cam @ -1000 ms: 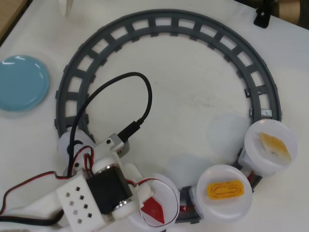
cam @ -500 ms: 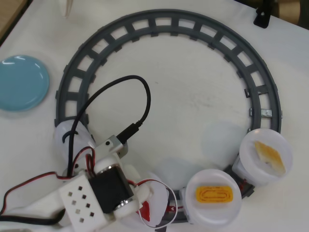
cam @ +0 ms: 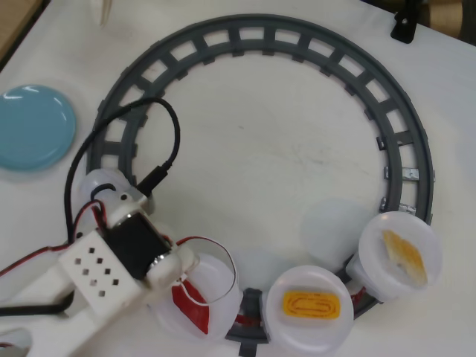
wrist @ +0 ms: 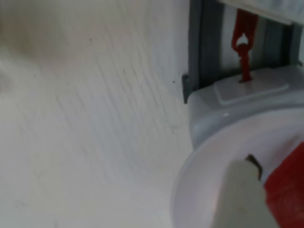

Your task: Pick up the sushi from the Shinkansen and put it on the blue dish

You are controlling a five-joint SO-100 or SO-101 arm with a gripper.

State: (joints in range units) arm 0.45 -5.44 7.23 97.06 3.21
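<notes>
The Shinkansen's white nose [cam: 102,186] shows on the grey track's left side in the overhead view, half hidden by my arm. Its three cars carry round white plates. The sushi [cam: 190,306], a dark-red pointed piece, lies on the first plate [cam: 223,286] at the bottom. My gripper [cam: 178,288] hangs over that plate, its fingertips hidden beneath the arm. In the wrist view one pale finger [wrist: 242,199] stands on the plate right beside the sushi [wrist: 287,185]; the other finger is out of frame. The blue dish [cam: 33,126] sits at the far left with nothing on it.
The grey ring track [cam: 256,33] fills the middle of the white table. An orange-yellow ridged piece [cam: 311,305] and a pale yellow-orange piece [cam: 401,254] ride the two rear plates. A black cable [cam: 172,137] loops from my arm. A black clamp [cam: 405,26] sits top right.
The train has crept leftward along the bottom of the track, carrying all three plates with it. My arm has swung left and up, staying over the sushi plate.
</notes>
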